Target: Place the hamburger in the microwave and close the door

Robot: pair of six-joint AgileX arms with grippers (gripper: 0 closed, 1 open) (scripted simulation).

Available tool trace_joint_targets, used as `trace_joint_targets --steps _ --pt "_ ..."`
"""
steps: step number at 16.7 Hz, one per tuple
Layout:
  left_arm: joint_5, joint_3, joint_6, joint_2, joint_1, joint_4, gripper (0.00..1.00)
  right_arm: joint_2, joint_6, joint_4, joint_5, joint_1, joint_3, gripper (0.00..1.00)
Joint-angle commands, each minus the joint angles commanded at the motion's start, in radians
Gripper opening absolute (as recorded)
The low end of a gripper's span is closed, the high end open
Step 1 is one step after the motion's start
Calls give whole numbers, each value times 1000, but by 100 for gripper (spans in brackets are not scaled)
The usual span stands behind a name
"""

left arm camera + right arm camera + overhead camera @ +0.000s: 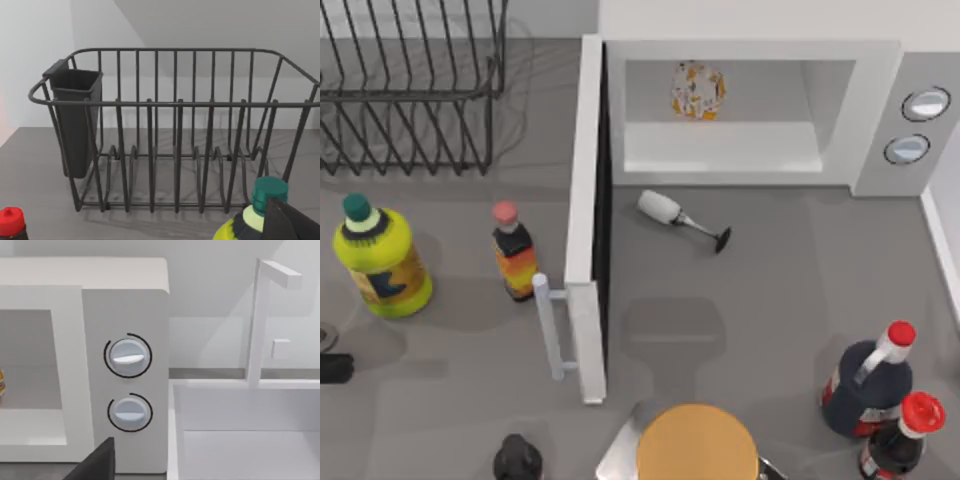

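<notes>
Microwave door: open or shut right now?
Open. The door stands swung out toward the table's front, edge-on, leaving the microwave cavity exposed with the hamburger inside.

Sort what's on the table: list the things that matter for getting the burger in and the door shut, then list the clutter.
Job things:
hamburger, already inside the cavity
microwave
door, standing open

Clutter:
dish rack
yellow bottle
sauce bottle
wine glass, lying on its side
two red-capped bottles
</notes>
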Motion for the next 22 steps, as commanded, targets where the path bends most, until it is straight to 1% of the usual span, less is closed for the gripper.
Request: trace_joint_targets --steps 4,6,9,11,13,18,20,22 --pt "-13 -3 0 14 -17 17 0 0 0 0 0 0 0 100" --pt "-56 -15 1 58 -72 76 0 0 0 0 0 0 0 100" --pt "-149 -42 3 145 -166 198 0 0 0 0 0 0 0 100" --pt "-202 -57 3 191 -207 253 0 0 0 0 0 0 0 100" --pt "-227 -65 4 214 -227 280 0 0 0 0 0 0 0 100" --pt "-226 -49 1 226 -225 276 0 0 0 0 0 0 0 100" --pt "-244 -15 -29 261 -254 242 0 0 0 0 0 0 0 100" --pt "-272 61 -81 338 -304 171 0 0 0 0 0 0 0 100"
